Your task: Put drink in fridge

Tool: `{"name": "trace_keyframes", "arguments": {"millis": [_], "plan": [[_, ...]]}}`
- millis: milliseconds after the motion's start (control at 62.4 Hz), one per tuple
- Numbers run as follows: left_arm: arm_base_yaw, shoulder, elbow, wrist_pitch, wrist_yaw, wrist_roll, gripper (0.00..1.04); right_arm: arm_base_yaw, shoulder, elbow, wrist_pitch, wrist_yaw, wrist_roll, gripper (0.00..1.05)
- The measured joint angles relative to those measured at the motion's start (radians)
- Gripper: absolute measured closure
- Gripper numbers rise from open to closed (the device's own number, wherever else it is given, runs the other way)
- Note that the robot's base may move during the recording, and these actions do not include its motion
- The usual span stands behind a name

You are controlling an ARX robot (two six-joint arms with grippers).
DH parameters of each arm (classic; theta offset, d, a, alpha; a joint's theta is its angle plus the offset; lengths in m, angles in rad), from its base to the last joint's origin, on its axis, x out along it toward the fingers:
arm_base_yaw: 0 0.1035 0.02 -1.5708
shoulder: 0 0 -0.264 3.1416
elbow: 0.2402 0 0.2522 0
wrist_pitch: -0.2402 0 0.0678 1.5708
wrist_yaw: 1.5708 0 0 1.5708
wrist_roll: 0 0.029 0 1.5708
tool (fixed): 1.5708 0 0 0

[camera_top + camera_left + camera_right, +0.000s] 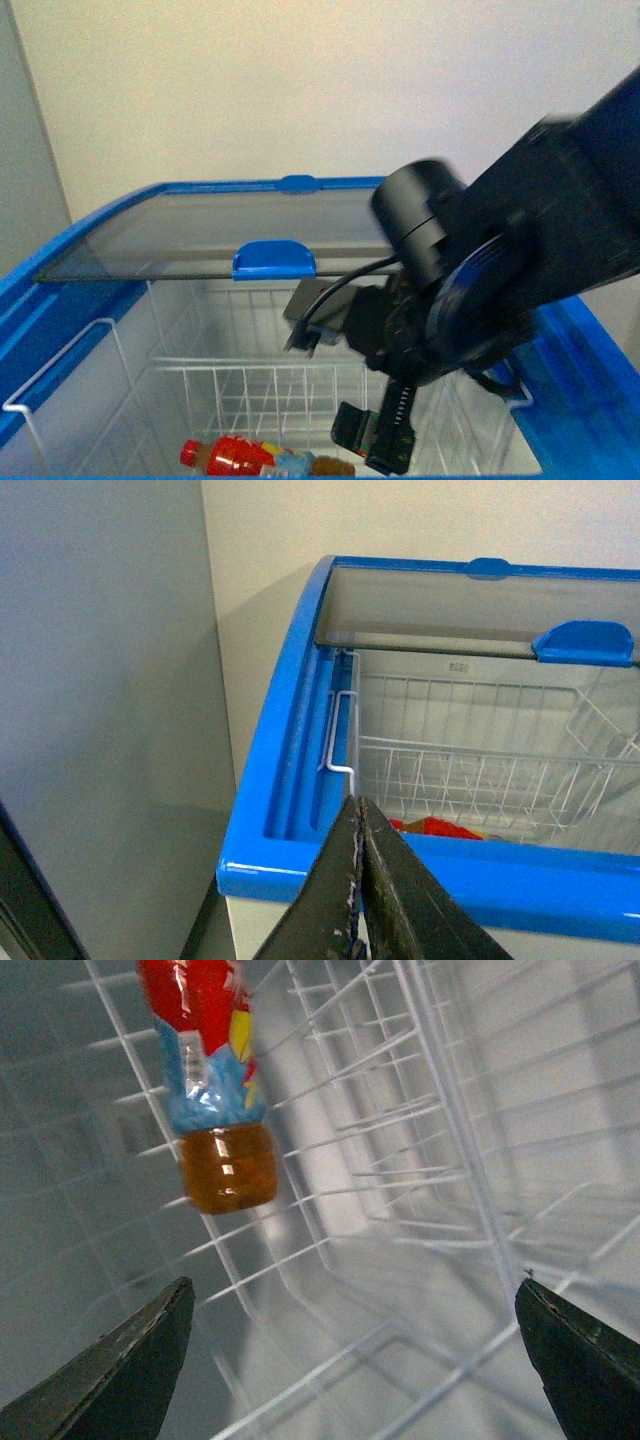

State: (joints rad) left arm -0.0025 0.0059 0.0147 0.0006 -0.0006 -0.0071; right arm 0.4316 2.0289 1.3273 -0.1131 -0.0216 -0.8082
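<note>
Your right gripper (350,1360) hangs wide open and empty inside the fridge (590,370). The drink (250,458) lies on its side in the wire basket (250,385), just left of it, long axis left-right. Its near side is cut off. Your left gripper (362,880), pressed closed, waits outside.

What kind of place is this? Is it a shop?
Maybe a shop or a test room; I can't tell which. There's a shop-style chest fridge with a sliding glass lid, a wire basket and a drink inside, beside plain walls.
</note>
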Motion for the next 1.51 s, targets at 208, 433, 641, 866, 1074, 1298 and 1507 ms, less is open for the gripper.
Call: {"name": "trace_keyframes", "arguments": {"millis": [208,433,641,866,1074,1298,1507], "plan": [[0.000,-0.001,0.000,0.000,0.000,0.000,1.02,-0.014,-0.565,-0.280,0.008,-0.270,0.360,0.07],[0.000,-0.002,0.000,0.000,0.000,0.000,1.02,-0.084,-0.663,-0.413,0.141,-0.068,0.557,0.07],[0.000,-0.002,0.000,-0.001,0.000,0.000,1.02,-0.221,-0.989,-0.559,0.020,0.304,0.844,0.07],[0.000,-0.002,0.000,-0.001,0.000,0.000,1.02,-0.011,-1.571,-0.791,-0.370,0.602,1.102,0.08],[0.000,-0.002,0.000,-0.001,0.001,0.002,1.02,-0.047,-1.806,-1.097,0.091,0.390,0.861,0.48],[0.000,-0.002,0.000,-0.001,0.001,0.002,1.02,-0.201,-1.886,-1.175,0.097,0.242,0.820,0.88],[0.000,-0.002,0.000,-0.001,0.000,0.002,1.02,-0.309,-1.925,-1.215,0.098,0.114,0.813,1.02]]}}
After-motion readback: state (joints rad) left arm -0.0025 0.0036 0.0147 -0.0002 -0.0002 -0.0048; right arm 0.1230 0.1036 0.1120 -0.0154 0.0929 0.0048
